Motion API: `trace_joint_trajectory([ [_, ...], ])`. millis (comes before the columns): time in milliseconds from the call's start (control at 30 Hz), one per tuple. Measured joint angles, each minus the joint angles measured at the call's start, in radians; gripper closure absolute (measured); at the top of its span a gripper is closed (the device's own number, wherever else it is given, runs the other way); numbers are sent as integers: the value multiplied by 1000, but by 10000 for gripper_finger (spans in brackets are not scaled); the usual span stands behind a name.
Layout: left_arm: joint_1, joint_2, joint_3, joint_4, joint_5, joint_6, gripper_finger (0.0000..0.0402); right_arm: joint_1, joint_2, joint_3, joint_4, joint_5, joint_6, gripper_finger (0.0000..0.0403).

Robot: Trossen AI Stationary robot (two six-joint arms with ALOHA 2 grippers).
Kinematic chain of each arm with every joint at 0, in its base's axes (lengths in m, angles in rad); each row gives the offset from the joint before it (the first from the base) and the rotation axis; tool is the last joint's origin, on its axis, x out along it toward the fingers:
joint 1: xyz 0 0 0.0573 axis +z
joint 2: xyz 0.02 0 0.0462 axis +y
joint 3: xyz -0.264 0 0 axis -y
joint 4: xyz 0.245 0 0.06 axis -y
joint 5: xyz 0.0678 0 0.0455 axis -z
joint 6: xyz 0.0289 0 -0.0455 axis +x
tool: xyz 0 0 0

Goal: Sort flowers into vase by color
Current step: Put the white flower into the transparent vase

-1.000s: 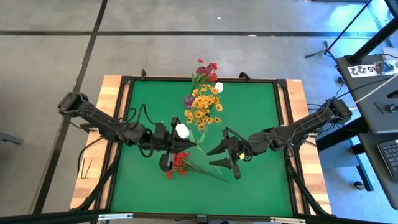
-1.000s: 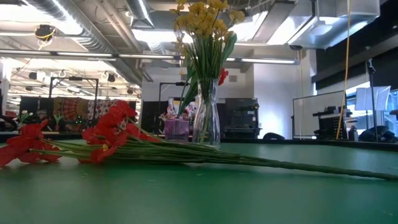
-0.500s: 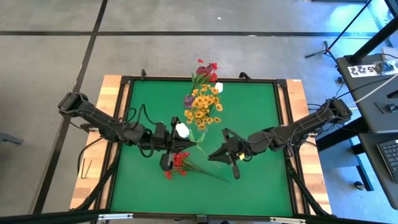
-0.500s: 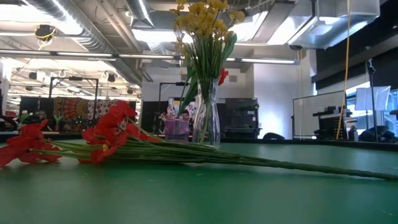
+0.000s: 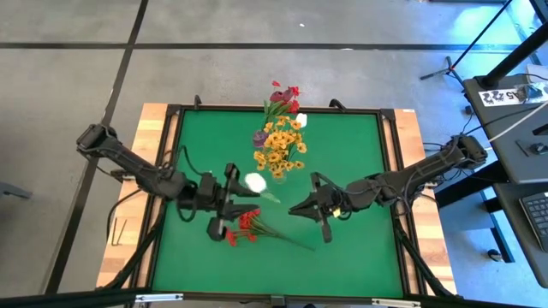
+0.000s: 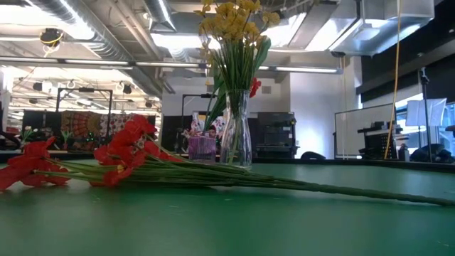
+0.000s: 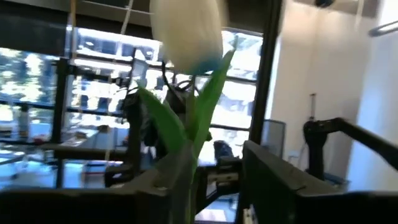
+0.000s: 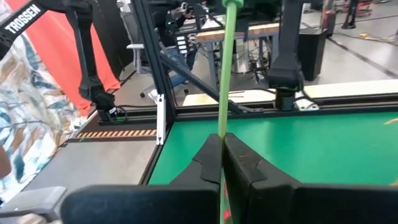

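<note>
A white tulip (image 5: 254, 181) on a green stem hangs over the table's middle, between my two grippers. My right gripper (image 5: 292, 210) is shut on its stem. My left gripper (image 5: 239, 194) stands open just below the blossom (image 7: 186, 31). The stem (image 7: 189, 180) runs between the left gripper's fingers, close beside one of them; whether it touches that finger I cannot tell. A bunch of red flowers (image 5: 244, 224) lies flat on the green mat (image 6: 128, 153). A glass vase (image 6: 235, 135) holds yellow flowers (image 5: 276, 151). My right gripper pinches the tulip's green stem (image 8: 221, 127) between its two fingers, well away from the blossom. The fingers come about level from the table's right and lie across the stem. The tulip is lifted clear of the mat, its blossom toward the left gripper.
More flowers stand near the table's far edge: red ones (image 5: 283, 97), a dark pink bud (image 5: 259, 137) and a white one (image 5: 301, 120). The red bunch's long stems (image 5: 291, 239) reach across the mat below my right gripper. Bare mat (image 5: 360, 154) lies to the right.
My right gripper has shut on the tulip's stem. My left gripper has then opened off the stem and drawn back a little toward the table's left edge. The tulip stays aloft, hardly moved.
</note>
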Motion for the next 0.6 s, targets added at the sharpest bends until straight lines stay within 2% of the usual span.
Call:
trace_joint_trajectory([
  [133, -48, -31, 0, -40, -93, 36, 225, 0, -14, 0, -3, 35, -21, 400],
  [267, -96, -50, 0, -72, -191, 78, 195, 1, -46, 0, 2, 123, -102, 401],
  [367, -131, -53, 0, -79, -289, 118, 187, 1, -63, 0, 28, 167, -173, 401],
  [600, -198, -53, 0, -94, -533, 191, 193, 1, -64, -35, 177, 162, -334, 402],
])
